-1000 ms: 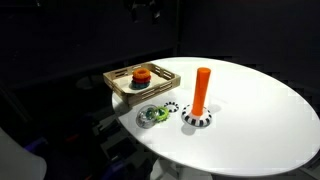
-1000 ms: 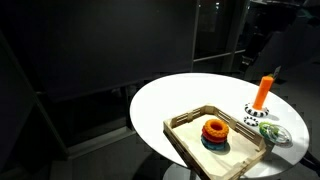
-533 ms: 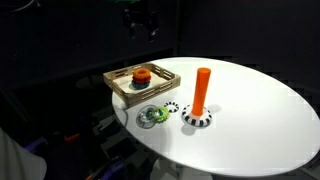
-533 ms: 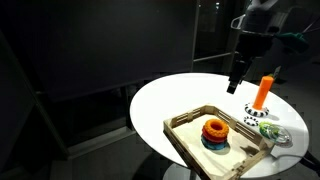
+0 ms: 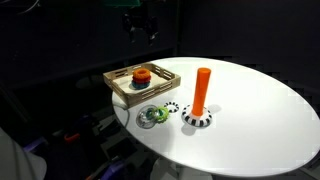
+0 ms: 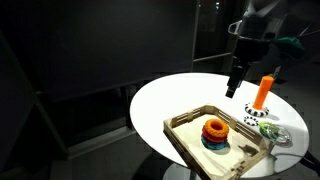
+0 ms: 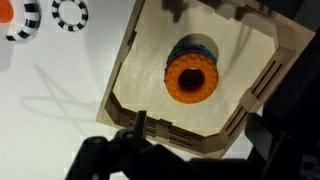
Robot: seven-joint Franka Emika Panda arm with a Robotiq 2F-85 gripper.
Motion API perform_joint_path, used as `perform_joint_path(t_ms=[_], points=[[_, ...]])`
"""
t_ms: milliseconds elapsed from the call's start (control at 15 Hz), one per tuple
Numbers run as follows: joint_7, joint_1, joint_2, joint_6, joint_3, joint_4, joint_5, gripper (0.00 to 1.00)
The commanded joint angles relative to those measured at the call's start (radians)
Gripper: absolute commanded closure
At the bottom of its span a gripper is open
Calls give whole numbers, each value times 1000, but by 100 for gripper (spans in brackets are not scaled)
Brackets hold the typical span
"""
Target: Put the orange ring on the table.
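Observation:
The orange ring point(image 5: 142, 72) lies on top of a small stack of rings inside a wooden tray point(image 5: 120, 85) at the edge of the round white table point(image 5: 250, 110). It shows in both exterior views point(image 6: 214, 127). In the wrist view the orange ring point(image 7: 191, 82) sits above a blue ring point(image 7: 202, 45), seen from straight above. My gripper point(image 5: 140, 25) hangs well above the tray, open and empty point(image 6: 233, 86). In the wrist view its two dark fingers point(image 7: 140, 125) stand wide apart at the bottom, with the gripper point(image 7: 200, 125) over the tray's near rim.
A tall orange cylinder point(image 5: 202, 90) stands on a black-and-white base point(image 5: 196, 119) in the middle of the table. A green ring point(image 5: 152, 116) and a black-and-white ring point(image 5: 168, 107) lie beside the tray. The surroundings are dark.
The arm has come down from the top of the views and moved over the tray. The rings and the tray have not moved.

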Motion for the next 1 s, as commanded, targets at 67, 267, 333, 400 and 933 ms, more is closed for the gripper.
perform_joint_path(t_ms=[67,267,333,400,933], points=[[19,-5,29,-6,2,16,-31,0],[47,-4,61,-3,5,26,-84,0],[48,-2,73,-2,6,29,-92,0],[52,0,88,-2,7,33,-97,0],[45,23,228,116,17,62,-98,0]])
